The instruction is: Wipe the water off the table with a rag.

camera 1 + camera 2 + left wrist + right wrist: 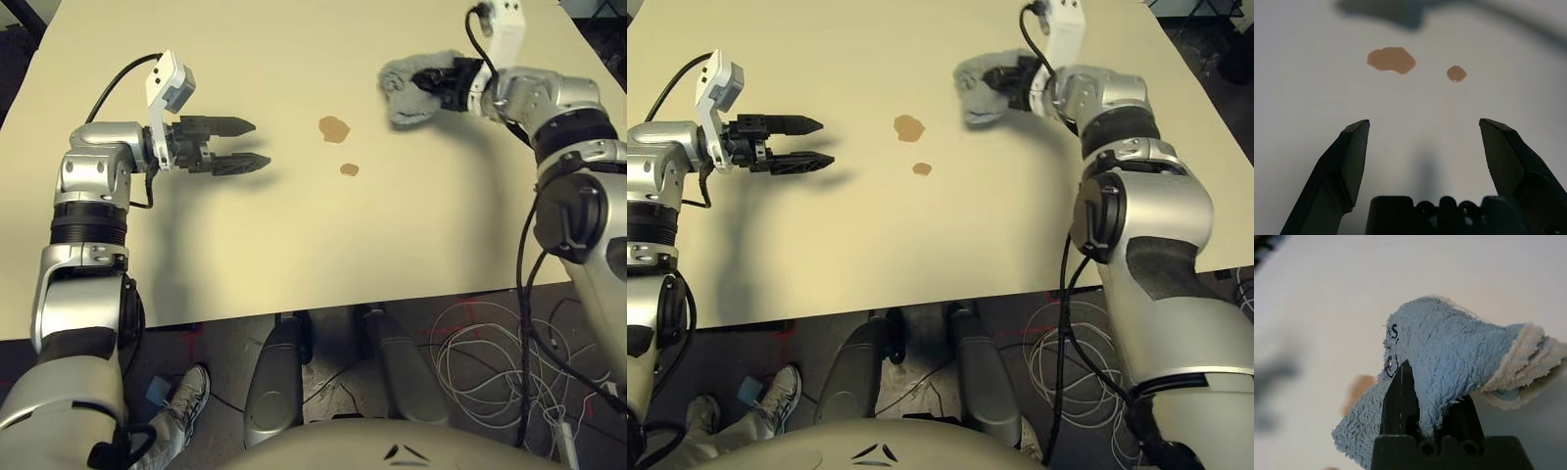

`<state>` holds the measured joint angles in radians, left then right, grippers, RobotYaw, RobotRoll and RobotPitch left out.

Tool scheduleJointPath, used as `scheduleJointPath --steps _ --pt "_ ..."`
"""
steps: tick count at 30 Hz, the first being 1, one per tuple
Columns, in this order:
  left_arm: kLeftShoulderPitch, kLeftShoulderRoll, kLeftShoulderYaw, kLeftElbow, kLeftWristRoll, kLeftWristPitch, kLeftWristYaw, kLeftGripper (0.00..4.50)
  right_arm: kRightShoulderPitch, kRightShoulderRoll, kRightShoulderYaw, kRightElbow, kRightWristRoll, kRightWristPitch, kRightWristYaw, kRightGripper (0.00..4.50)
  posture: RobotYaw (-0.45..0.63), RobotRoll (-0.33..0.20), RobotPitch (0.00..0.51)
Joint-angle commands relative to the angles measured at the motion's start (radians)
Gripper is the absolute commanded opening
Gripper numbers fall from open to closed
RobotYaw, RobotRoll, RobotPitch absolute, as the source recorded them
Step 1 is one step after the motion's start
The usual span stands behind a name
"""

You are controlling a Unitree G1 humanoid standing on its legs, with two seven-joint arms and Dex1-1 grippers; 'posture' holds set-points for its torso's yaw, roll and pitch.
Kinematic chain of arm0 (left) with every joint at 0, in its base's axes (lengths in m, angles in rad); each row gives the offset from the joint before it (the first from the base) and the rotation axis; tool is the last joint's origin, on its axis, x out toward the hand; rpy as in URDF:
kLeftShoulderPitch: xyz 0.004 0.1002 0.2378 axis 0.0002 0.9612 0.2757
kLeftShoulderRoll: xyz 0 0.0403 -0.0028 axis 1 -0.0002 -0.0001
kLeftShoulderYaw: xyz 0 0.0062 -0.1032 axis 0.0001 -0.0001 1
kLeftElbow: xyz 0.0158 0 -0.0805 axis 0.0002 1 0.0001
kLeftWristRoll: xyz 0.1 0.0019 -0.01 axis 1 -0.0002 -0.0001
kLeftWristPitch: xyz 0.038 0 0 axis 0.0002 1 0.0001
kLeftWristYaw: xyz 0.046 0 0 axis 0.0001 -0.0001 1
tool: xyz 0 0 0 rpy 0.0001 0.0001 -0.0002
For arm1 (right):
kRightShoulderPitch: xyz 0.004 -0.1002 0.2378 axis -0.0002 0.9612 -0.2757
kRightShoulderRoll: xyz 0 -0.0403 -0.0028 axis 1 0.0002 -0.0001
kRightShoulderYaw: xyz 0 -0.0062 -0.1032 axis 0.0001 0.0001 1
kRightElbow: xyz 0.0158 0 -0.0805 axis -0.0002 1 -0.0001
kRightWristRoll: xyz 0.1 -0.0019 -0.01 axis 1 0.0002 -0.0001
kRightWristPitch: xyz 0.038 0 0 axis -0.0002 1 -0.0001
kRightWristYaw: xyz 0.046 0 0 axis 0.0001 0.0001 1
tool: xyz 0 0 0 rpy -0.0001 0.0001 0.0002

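This looks like a robot lab or a test room, not a home. The plain beige worktop (294, 245) stands on a bare grey floor (225, 343) with red tape marks. Loose white cables (480, 352) lie in coils on the floor at the right. A person's sneaker (184, 399) shows near the left.

Floor: I see dark grey speckled flooring (220, 352) beyond the near edge.
Cables: a loose tangle of thin white cables (480, 352) lies on that floor on my right.
Shoe: a grey-and-white sneaker (183, 401) on a person's foot rests on the floor at my left, with a small light-blue scrap (157, 390) just beside it.
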<state>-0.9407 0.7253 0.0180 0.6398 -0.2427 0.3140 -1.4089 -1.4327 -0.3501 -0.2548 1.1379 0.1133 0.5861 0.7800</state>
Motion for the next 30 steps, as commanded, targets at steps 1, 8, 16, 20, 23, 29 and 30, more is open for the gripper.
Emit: scheduleJointPath --steps 1,8,16,20,23,29,30 --pt "-0.035 0.007 -0.020 0.058 0.026 -0.036 -0.012 4.50 0.046 0.079 0.057 -0.179 0.053 0.139 0.043 0.17 0.04 0.000 0.288" --pt "-0.037 0.000 -0.022 0.076 0.023 -0.052 -0.016 4.50 0.209 0.200 0.141 -0.465 0.116 0.298 0.000 0.17 0.05 0.000 0.291" --pt "-0.001 -0.005 -0.017 0.047 0.012 -0.042 -0.012 4.50 0.274 0.211 0.206 -0.438 0.068 0.252 -0.109 0.16 0.05 0.000 0.293" --pt "0.008 -0.012 -0.017 0.036 0.009 -0.037 -0.008 4.50 0.278 0.185 0.213 -0.428 0.060 0.262 -0.145 0.16 0.05 0.000 0.291" --pt "0.008 -0.016 -0.016 0.037 0.010 -0.036 -0.006 4.50 0.294 0.153 0.228 -0.445 0.055 0.271 -0.145 0.16 0.04 0.000 0.289" --pt "0.000 -0.021 -0.017 0.048 0.012 -0.042 -0.005 4.50 0.333 0.046 0.253 -0.509 0.055 0.317 -0.124 0.16 0.03 0.000 0.283" --pt "-0.001 -0.022 -0.017 0.052 0.013 -0.045 -0.005 4.50 0.335 0.024 0.251 -0.514 0.055 0.321 -0.123 0.16 0.02 0.000 0.280"
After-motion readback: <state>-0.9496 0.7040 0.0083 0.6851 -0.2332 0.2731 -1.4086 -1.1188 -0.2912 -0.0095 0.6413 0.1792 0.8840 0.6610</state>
